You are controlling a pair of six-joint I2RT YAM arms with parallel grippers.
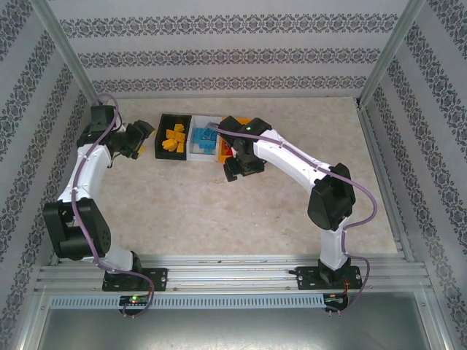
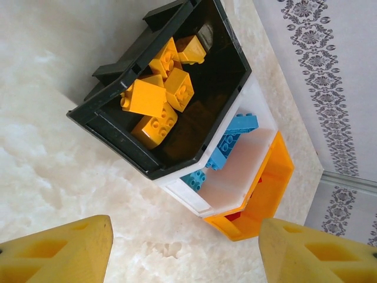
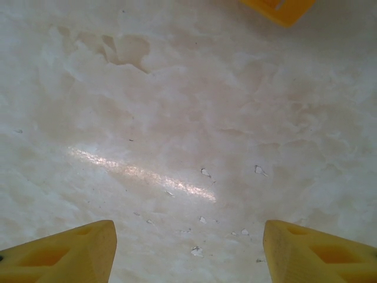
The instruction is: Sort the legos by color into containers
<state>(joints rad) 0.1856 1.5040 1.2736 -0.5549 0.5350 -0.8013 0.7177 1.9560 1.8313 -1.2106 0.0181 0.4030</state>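
Inside black bin [image 2: 109, 125], yellow-orange legos [image 2: 156, 97]; white bin [image 2: 235, 177] alongside holds blue legos [image 2: 232, 137].

The worktop [image 1: 219, 211] is pale and creamy, with cloudy marks like marble. A bright streak of light [image 3: 141, 174] shines on it, with little white specks [image 3: 203, 172] close by. The walls [image 1: 219, 58] on three sides have grey flowery stripes. Silver posts [image 1: 69, 51] stand at the back corners. Silver rails [image 1: 233, 273] run along the near edge.
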